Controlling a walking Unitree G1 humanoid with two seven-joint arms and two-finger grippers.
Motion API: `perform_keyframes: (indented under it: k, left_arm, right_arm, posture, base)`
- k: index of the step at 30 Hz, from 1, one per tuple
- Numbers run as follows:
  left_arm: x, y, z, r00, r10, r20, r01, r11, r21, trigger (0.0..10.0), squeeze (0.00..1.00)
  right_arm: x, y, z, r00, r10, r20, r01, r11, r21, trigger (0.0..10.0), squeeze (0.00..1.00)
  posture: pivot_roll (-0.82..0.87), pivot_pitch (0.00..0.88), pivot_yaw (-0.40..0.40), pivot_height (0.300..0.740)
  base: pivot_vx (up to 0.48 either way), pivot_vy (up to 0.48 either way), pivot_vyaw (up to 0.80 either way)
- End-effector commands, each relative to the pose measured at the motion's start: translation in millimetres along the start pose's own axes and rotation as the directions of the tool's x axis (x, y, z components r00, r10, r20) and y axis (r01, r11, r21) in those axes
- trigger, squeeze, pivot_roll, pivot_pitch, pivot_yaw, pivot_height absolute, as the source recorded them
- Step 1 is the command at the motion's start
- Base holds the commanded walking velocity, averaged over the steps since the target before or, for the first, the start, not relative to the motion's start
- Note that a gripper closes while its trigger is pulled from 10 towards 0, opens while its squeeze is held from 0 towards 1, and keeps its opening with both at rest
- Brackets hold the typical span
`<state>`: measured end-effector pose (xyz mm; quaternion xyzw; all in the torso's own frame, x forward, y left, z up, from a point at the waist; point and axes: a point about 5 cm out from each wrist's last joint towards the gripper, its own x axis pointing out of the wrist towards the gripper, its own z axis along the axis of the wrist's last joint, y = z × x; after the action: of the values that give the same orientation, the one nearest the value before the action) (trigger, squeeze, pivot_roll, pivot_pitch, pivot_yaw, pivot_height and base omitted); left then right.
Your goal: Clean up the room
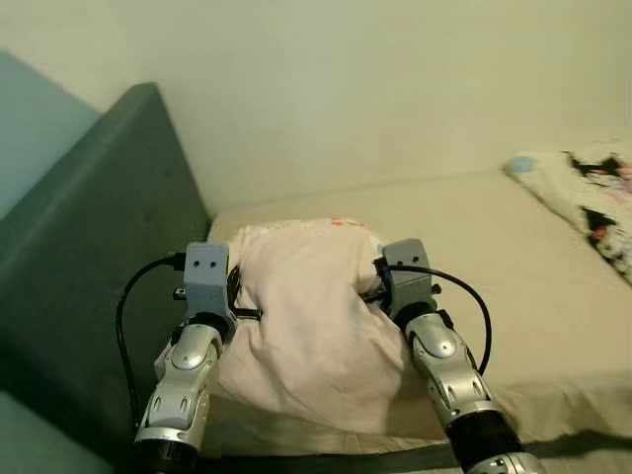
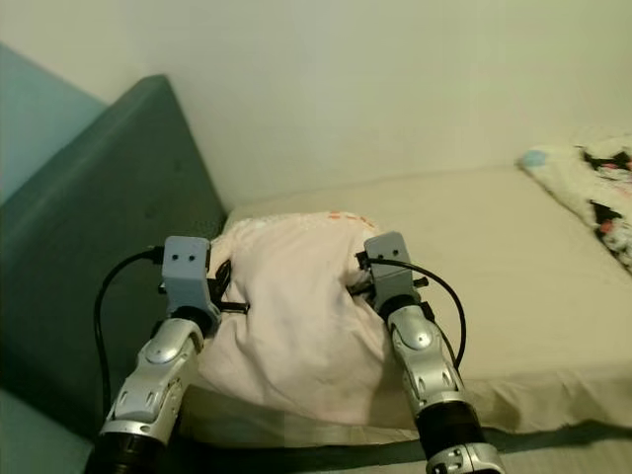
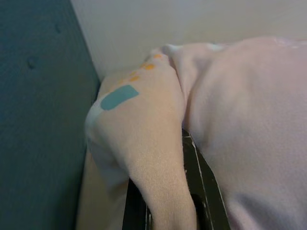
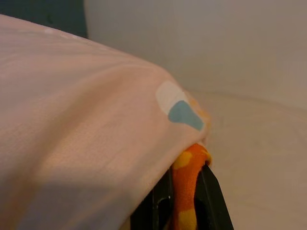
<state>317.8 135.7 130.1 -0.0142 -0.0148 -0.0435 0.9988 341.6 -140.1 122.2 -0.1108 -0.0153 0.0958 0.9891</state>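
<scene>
A pale pink pillow (image 1: 306, 306) is held up over the beige bed (image 1: 494, 247) near the headboard corner. My left gripper (image 1: 237, 296) is at its left side, shut on a fold of the pillowcase (image 3: 158, 182); one black finger (image 3: 204, 191) shows beside the cloth. At the pillow's right side my right gripper (image 1: 375, 281) is shut on the pillow's edge, where orange dotted fabric (image 4: 187, 191) is pinched between the fingers (image 4: 216, 201). The pillow (image 2: 296, 306) sags between both arms.
A dark grey-green padded headboard (image 1: 89, 247) runs along the left. A pale wall (image 1: 375, 89) stands behind the bed. A white patterned pillow or blanket (image 1: 592, 197) lies at the far right of the mattress.
</scene>
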Motion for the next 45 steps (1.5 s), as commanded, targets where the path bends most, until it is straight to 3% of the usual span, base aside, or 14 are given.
perform_keyframes:
  k: [1,25,31,37,45]
  left_arm:
    - [1.5,-1.0,6.8,0.999,-0.015,0.032,0.015,1.000,-0.002,10.0,0.00]
    - [4.6,-1.8,6.9,0.999,-0.041,0.025,0.041,0.999,0.023,10.0,0.00]
    - [4.9,-2.2,8.1,0.998,-0.055,0.030,0.054,0.998,0.013,10.0,0.00]
    - [5.1,-2.7,8.8,0.998,-0.057,0.035,0.056,0.998,0.010,10.0,0.00]
    - [4.9,-3.4,10.4,0.997,-0.060,0.045,0.061,0.998,-0.012,10.0,0.00]
  right_arm:
    - [3.1,4.4,11.3,0.999,0.003,0.051,-0.004,1.000,0.016,10.0,0.00]
    - [1.8,3.9,8.0,0.999,0.003,0.034,-0.004,1.000,0.026,10.0,0.00]
    - [-0.3,2.3,6.1,1.000,-0.014,0.028,0.012,0.997,0.078,10.0,0.00]
    - [-0.9,3.1,5.8,1.000,-0.009,0.028,0.007,0.998,0.067,10.0,0.00]
    - [0.1,2.8,7.5,0.999,-0.010,0.034,0.008,0.999,0.050,10.0,0.00]
  posture:
    - [-0.07,0.030,0.074,0.720]
    - [-0.08,0.030,0.075,0.720]
    - [-0.08,0.032,0.076,0.720]
    - [-0.08,0.034,0.078,0.720]
    - [-0.08,0.036,0.076,0.720]
  base:
    - [0.000,0.000,0.00]
    - [0.000,0.000,0.00]
    - [0.348,0.000,-0.37]
    - [0.356,0.000,-0.80]
    - [0.299,0.000,0.00]
